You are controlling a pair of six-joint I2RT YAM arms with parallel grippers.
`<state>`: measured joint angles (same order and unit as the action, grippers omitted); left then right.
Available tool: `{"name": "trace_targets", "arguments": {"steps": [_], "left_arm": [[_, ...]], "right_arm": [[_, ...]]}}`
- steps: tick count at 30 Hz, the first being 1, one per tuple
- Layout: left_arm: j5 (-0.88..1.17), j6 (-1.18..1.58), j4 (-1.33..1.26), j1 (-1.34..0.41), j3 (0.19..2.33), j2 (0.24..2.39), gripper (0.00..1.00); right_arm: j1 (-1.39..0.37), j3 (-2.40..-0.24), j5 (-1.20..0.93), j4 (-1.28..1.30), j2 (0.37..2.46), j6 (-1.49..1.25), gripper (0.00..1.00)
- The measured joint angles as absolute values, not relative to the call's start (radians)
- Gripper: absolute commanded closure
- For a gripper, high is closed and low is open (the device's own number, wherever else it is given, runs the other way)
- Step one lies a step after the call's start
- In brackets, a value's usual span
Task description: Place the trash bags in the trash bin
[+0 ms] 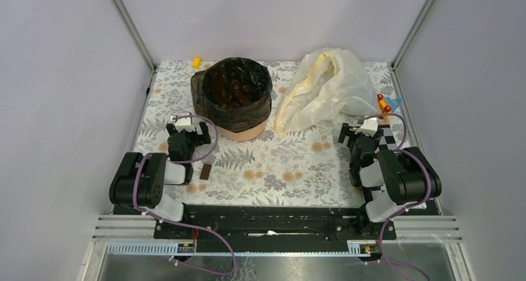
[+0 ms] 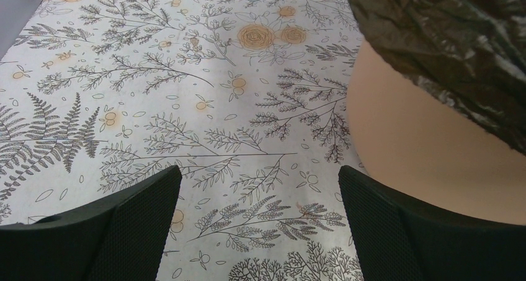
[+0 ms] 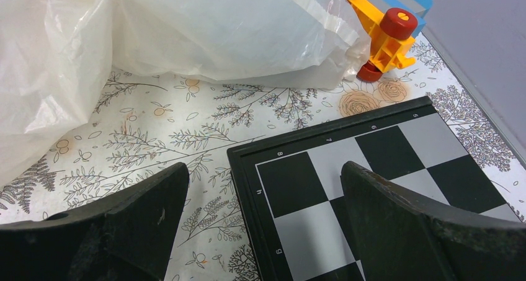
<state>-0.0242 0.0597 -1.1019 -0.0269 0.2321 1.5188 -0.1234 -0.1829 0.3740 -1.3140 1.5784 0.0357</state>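
Left claw [image 2: 257, 194]: spread fully, nothing between the fingers. It sits low over the table [image 1: 279, 163], just beside the bin [image 2: 409, 144] on the bin's near-left side. Its right finger is close to the bin wall; can't tell if it touches.

Right claw [image 3: 263, 188]: also spread fully and empty. It sits near the table's right edge, with the right finger over the corner of a chessboard [image 3: 372, 169] and the left finger over bare floral cloth.

Writing: only the chessboard border carries any. Numerals 8, 7, 6, 5 run along its far border. The small letters down its left border look like h and g. No brand is visible on the bin or the bags.

Black bag [image 1: 236, 89]: already in the bin, mouth open upward. Its top is folded out over the rim and hangs down most of the outer wall, leaving only a peach band bare at the base. The film is crinkled and shows brownish inside.

Bin: upright, axis vertical, mouth up, left of centre towards the far edge.

White bag [image 1: 322, 85]: a loose heap right of the bin, towards the far-right corner. A yellow toy with red wheels [image 3: 387, 33] touches its right side, just beyond the chessboard.
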Motion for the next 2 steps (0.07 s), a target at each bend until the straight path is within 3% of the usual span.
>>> {"name": "trace_targets", "arguments": {"steps": [2], "left_arm": [[-0.024,0.059,-1.102,-0.027,0.232,1.519,0.01]], "right_arm": [[-0.123,-0.183,0.374,-1.314,1.578,0.036,0.0]]}}
